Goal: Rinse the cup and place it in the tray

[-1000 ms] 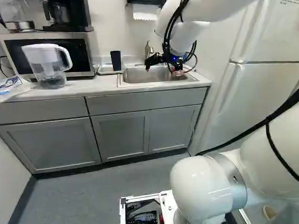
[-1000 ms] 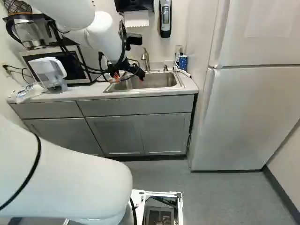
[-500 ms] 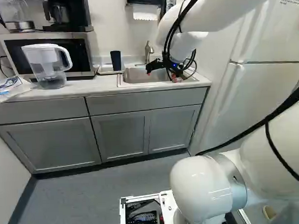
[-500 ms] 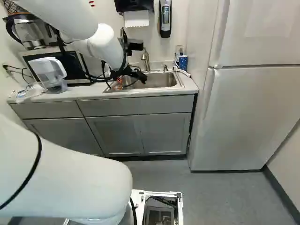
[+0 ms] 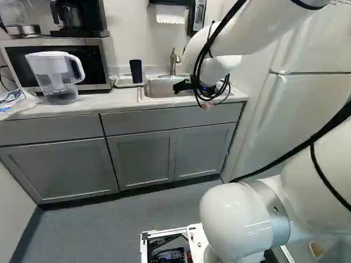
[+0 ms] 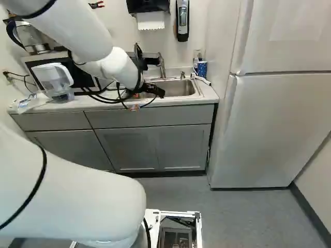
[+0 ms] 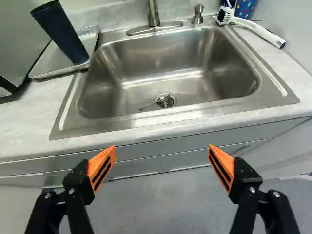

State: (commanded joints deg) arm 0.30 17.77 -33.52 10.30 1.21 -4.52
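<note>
Navy and upright, the cup point(image 7: 61, 31) stood in the tray point(image 7: 52, 62), likely to drain, and the gripper point(image 7: 162, 150) (spread wide, nothing held!) hung well apart.

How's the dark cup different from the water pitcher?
The dark cup is smaller than the water pitcher. The pitcher has a handle; the cup shows none. The cup is dark all over, the pitcher partly see-through. The cup stands on the tray, the pitcher on the counter. Both are standing.

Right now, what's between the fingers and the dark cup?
Wrist view: counter's front edge, then the sink's near corner, then the rim of the tray the cup stands on.
</note>
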